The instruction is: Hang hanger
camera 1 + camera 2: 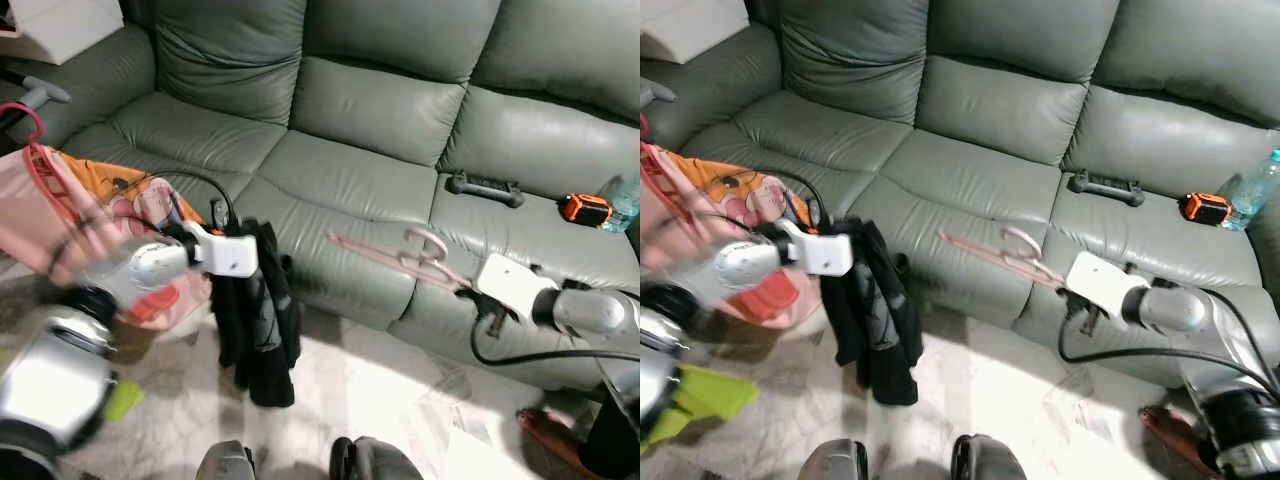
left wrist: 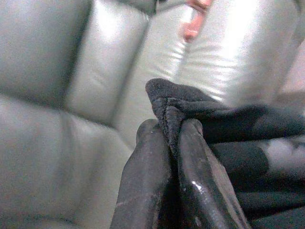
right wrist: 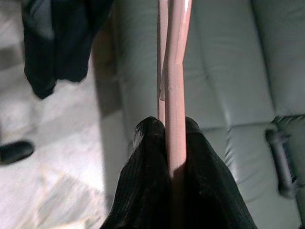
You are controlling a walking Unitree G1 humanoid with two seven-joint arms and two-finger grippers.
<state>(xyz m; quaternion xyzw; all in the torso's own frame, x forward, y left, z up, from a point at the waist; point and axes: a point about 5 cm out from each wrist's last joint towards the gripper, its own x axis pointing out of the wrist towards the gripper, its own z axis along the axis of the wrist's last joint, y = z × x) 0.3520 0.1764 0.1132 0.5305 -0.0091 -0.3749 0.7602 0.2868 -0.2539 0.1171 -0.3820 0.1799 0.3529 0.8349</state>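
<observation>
A pink plastic hanger is held out level over the front of the sofa's middle seat, and my right gripper is shut on one end of it. In the right wrist view the hanger runs straight out from between the fingers. A black garment hangs down in front of the sofa's left seat. My left gripper is shut on a fold at its top edge, and the rest of the black garment droops below.
The grey-green leather sofa spans the view. On its right seat lie a black handle-shaped object, an orange tape measure and a water bottle. Pink and orange clothes hang at the left. A person's bare foot rests lower right.
</observation>
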